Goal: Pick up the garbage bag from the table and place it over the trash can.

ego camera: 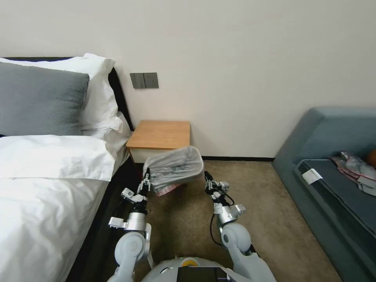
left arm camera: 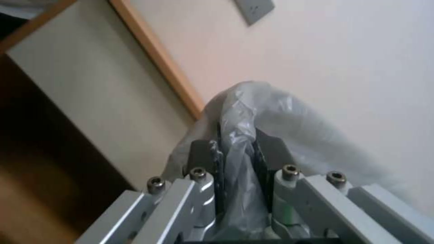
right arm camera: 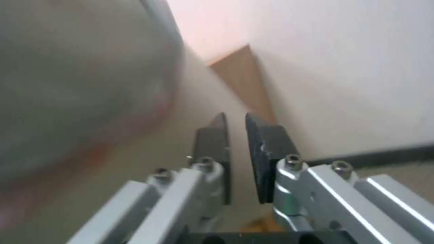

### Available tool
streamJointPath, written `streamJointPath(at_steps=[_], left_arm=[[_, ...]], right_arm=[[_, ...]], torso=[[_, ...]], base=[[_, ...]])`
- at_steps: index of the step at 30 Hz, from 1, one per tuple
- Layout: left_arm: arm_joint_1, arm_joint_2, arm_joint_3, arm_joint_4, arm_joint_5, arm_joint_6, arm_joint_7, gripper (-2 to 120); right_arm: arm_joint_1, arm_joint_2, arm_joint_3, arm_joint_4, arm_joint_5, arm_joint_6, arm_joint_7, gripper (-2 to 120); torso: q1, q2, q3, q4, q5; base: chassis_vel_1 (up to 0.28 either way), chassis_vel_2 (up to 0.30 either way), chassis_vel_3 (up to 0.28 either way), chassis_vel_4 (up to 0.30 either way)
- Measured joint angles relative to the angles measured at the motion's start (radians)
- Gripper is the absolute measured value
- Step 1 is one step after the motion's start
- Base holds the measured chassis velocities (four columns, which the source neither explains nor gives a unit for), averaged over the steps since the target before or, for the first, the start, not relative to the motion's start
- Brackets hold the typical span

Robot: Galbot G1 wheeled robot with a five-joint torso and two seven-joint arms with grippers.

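The garbage bag (ego camera: 174,168) is over the trash can, which is held up tilted in front of the table (ego camera: 160,135), a wooden nightstand against the wall. My left gripper (ego camera: 147,181) is shut on the bag's left edge; in the left wrist view the crumpled plastic (left arm camera: 271,108) is pinched between its dark fingers (left arm camera: 201,156). My right gripper (ego camera: 206,178) is just off the bag's right edge, apart from it. Its fingers (right arm camera: 212,142) stand nearly together with nothing between them, and the bag (right arm camera: 67,84) is a grey blur beside them.
A bed (ego camera: 47,176) with white bedding runs along the left, close to my left arm. A blue-grey sofa (ego camera: 333,164) with a plastic pile (ego camera: 356,166) stands at the right. Brown carpet (ego camera: 254,203) lies open between them.
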Motion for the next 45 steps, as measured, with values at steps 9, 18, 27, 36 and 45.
streamJointPath(at_steps=[9,18,27,36,45], left_arm=[[-0.018,0.012,-0.010,0.020,0.151,0.035,-0.105,11],[-0.012,0.038,0.011,0.048,0.419,0.034,-0.134,11],[-0.015,0.067,0.030,0.046,0.672,0.020,-0.143,11],[-0.014,0.032,0.044,0.059,0.834,0.012,-0.146,11],[-0.020,0.006,0.055,0.074,0.868,0.005,-0.153,11]], right_arm=[[-0.090,-0.058,0.101,0.085,-0.175,0.009,-0.009,48],[-0.071,-0.127,0.147,0.213,-0.214,0.085,-0.003,82],[0.050,-0.446,0.005,0.311,-0.357,-0.061,-0.068,52],[0.469,-0.725,-0.375,0.176,-0.213,-0.323,-0.101,19],[0.784,-0.663,-0.717,0.019,-0.060,-0.468,-0.080,0]], torso=[[0.000,0.000,0.000,-0.0001,0.0000],[0.000,0.000,0.000,-0.0001,0.0001],[0.000,0.000,0.000,-0.0005,0.0005],[0.000,0.000,0.000,0.0001,0.0006],[0.000,0.000,0.000,-0.0001,0.0004]], base=[[0.000,0.000,0.000,0.000],[0.000,0.000,0.000,0.000],[0.000,0.000,0.000,0.000],[0.000,0.000,0.000,0.000],[0.000,0.000,0.000,0.000]])
